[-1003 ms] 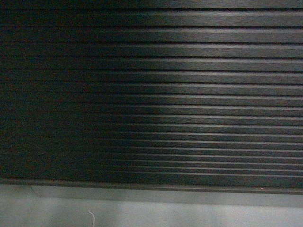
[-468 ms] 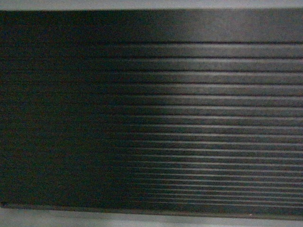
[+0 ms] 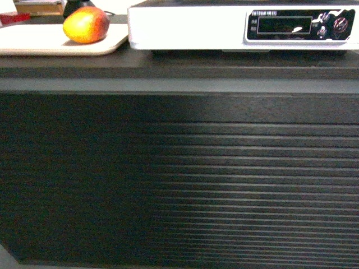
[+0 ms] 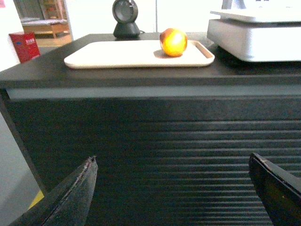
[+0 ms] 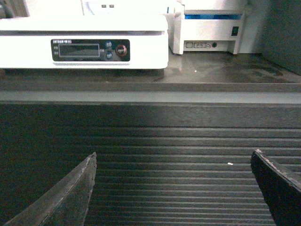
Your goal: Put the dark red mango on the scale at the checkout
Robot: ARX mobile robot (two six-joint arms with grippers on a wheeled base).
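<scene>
Your head camera looks at the checkout (image 3: 179, 168) front on, its ribbed slats filling most of the view, with the counter top just coming in along the upper edge. The dark red mango (image 3: 86, 24) lies on a flat beige tray (image 3: 33, 42) at the upper left, near the tray's right end, red side to the right and yellow-orange to the left. The scale (image 3: 190, 28) stands just beside the tray on the right, its dark display strip with buttons facing you. The mango and the scale are close but apart.

Neither arm shows in your head view. From the left wrist camera, your left gripper (image 4: 174, 188) is held low in front of the slatted face, below counter height, pointing level at it; its jaws are spread wide with nothing between them. From there the mango sits up on the tray, ahead and slightly right of centre, with a black round-headed device (image 4: 126, 19) behind the tray.

Your right gripper (image 5: 174, 188) is posed alike: low, level, facing the slats, jaws wide apart and empty. The scale stands above it to the left, and a white printer-like box (image 5: 211, 28) sits further back on the counter.
</scene>
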